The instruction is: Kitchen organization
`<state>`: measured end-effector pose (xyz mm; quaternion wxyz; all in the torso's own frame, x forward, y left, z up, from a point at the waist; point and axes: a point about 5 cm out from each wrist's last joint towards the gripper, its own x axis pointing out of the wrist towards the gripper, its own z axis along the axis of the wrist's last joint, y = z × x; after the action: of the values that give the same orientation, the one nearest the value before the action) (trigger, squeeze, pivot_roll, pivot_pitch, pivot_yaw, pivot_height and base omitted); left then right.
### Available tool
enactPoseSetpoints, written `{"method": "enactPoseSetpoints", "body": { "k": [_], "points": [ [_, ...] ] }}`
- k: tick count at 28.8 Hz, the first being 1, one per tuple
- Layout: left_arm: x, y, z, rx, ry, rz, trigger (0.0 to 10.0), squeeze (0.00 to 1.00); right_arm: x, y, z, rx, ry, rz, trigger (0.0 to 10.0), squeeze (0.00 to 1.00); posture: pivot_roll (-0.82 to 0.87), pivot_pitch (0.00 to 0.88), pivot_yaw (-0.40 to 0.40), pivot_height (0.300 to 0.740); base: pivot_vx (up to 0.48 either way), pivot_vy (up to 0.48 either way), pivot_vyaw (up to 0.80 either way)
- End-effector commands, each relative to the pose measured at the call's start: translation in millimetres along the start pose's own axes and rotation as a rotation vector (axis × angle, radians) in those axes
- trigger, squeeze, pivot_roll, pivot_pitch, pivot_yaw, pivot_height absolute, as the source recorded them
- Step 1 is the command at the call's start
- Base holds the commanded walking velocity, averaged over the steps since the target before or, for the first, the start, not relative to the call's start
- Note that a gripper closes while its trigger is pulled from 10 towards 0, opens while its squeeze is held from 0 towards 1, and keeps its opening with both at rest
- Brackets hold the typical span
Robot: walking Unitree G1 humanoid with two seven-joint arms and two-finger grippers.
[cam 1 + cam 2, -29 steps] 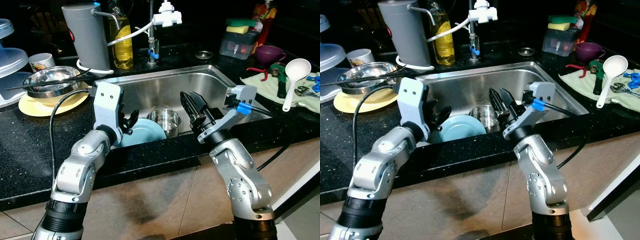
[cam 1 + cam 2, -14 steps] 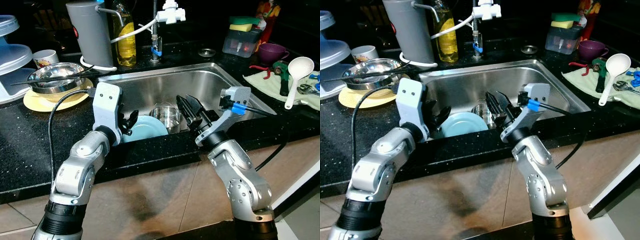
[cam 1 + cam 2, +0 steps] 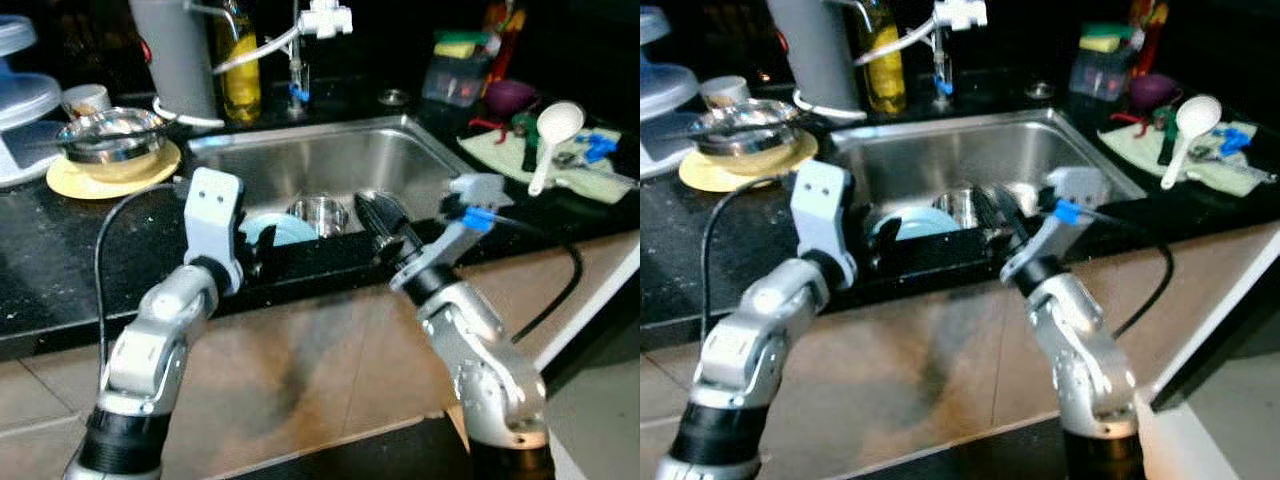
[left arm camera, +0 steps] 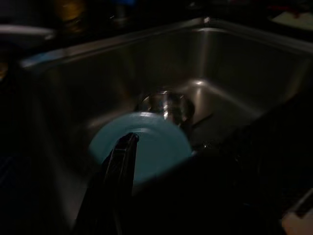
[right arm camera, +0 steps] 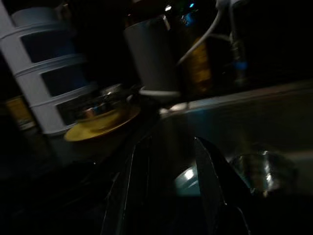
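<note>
Left eye view, both grippers at sink (image 3: 400, 150) front edge, right gripper (image 3: 378, 215) apart, left gripper (image 3: 250, 250) unclear.

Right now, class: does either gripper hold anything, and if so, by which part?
Nothing is held. The right gripper is open and empty over the sink; the left gripper hovers near the blue plate.

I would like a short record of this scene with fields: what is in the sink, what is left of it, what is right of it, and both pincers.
sink contents: blue plate, steel pot
left of sink: steel bowl on yellow plate
right of sink: white ladle on cloth
left pincer: over the sink's near edge, pointing at the blue plate
right pincer: open, holding nothing, at the sink's front edge
</note>
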<state>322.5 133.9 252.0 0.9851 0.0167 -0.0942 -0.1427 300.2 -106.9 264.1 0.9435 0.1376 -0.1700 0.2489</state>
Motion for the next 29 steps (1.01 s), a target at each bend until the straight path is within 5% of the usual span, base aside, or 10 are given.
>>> {"method": "enactPoseSetpoints", "body": {
  "k": [1,17,29],
  "points": [
    [-1.9,0.3,0,0.008,0.007,0.003,10.0,0.00,-2.5,-0.7,0,-0.002,0.006,-0.003,10.0,0.00,-0.10,0.131,0.006,0.740,-0.285,0.000,0.00],
    [-10.5,1.2,-22,0.053,0.142,-0.011,10.0,0.00,-8.7,2.5,-6,0.016,0.079,0.073,10.0,0.00,-0.10,0.141,0.002,0.740,-0.053,0.000,0.00],
    [-15.0,14.5,-31,0.083,0.208,0.055,10.0,0.00,-16.9,-12.0,-9,0.000,0.129,0.068,10.0,0.00,-0.08,0.152,0.007,0.740,0.000,0.000,0.00]
  ]
}}
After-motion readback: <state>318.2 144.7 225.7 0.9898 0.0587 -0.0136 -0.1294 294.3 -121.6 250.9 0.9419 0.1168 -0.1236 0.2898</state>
